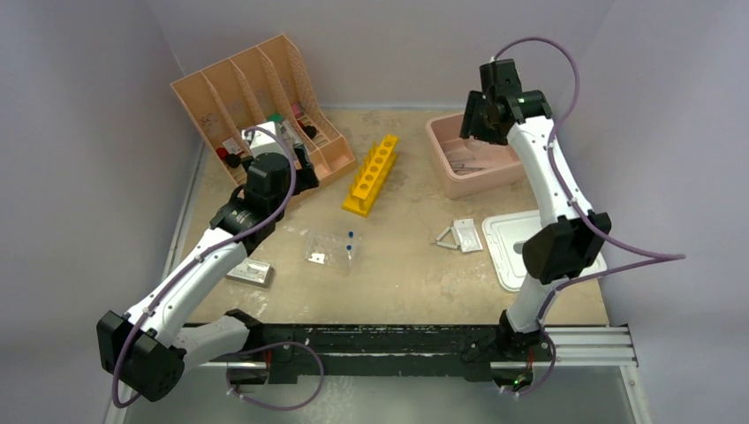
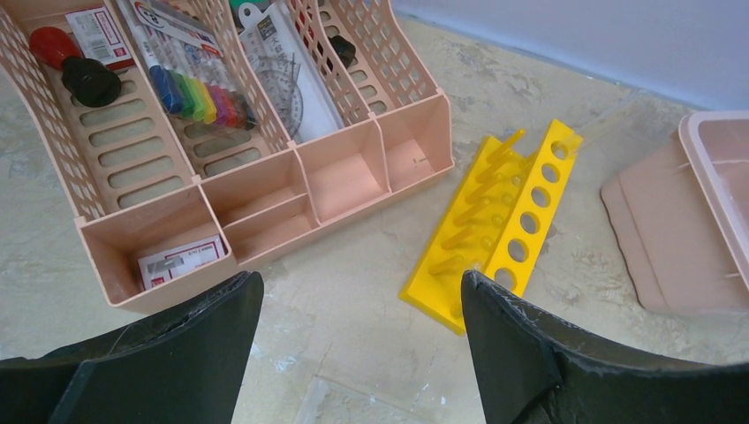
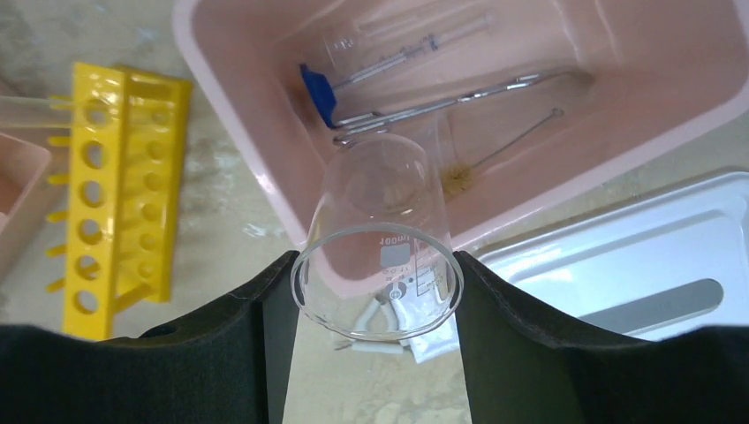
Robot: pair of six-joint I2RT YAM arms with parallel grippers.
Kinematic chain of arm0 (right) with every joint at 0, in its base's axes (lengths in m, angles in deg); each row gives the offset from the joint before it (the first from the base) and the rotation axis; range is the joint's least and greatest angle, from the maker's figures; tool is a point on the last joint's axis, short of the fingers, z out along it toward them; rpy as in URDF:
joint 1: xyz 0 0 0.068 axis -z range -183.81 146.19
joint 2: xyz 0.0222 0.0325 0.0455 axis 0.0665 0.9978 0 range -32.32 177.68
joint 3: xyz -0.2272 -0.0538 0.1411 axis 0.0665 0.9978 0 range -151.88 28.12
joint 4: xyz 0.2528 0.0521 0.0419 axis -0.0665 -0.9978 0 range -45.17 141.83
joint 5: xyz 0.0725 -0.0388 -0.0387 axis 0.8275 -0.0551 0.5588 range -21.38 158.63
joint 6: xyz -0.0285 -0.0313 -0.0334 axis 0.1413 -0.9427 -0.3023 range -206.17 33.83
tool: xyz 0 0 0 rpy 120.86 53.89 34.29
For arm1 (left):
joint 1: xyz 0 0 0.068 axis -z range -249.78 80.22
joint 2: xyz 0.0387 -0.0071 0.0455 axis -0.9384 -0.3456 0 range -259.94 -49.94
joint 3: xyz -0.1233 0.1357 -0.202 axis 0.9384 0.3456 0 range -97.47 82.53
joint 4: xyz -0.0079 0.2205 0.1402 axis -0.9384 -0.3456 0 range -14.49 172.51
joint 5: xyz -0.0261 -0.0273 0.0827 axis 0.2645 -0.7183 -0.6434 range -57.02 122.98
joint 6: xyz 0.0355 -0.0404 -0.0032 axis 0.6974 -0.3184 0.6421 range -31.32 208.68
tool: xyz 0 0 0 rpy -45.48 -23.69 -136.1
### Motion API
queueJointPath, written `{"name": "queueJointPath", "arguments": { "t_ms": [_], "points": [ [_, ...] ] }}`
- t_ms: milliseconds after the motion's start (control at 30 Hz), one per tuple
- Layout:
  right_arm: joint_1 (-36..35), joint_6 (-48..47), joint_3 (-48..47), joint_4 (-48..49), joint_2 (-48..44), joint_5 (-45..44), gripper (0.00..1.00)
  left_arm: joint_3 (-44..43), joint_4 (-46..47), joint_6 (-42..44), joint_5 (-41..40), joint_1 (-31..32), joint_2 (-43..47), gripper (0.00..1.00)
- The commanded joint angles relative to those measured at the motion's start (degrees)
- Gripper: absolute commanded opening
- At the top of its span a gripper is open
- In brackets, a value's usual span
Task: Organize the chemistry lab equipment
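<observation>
My right gripper (image 3: 375,291) is shut on a clear glass beaker (image 3: 380,238), held tilted above the near rim of the pink tub (image 3: 618,150). Metal tongs (image 3: 442,102), a wire-handled brush (image 3: 495,155) and a blue-capped item (image 3: 316,88) lie in the tub. On the table below are the wire triangle (image 1: 446,237) and the white packet (image 1: 468,235). Blue-tipped pipettes (image 1: 340,247) in a clear bag lie mid-table, and a silver blister sheet (image 1: 250,273) lies by the left arm. My left gripper (image 2: 362,300) hangs open and empty over bare table before the peach organizer (image 2: 336,177).
A yellow test-tube rack (image 1: 371,174) lies between the organizer and the tub. The tub's white lid (image 1: 503,243) rests at the right, beside the right arm's elbow. The organizer holds markers, a ruler and small packets. Grey walls close in the table on three sides.
</observation>
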Motion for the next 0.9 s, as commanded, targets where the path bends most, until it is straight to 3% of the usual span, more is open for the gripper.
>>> {"name": "queueJointPath", "arguments": {
  "t_ms": [0, 400, 867],
  "points": [
    [3.05, -5.06, -2.56, -3.62, 3.5, 6.36, 0.49, -0.87, 3.53, -3.27, -1.61, -0.41, -0.33, 0.82],
    [5.49, -13.18, -7.77, -4.83, 18.01, 17.89, 0.51, -2.92, 5.54, -2.76, 0.44, -1.1, -4.61, 0.83],
    [7.44, -13.95, -8.43, -6.57, 25.01, 19.24, 0.52, -3.7, 5.95, -2.5, -0.22, -1.56, -6.43, 0.83]
  ]
}}
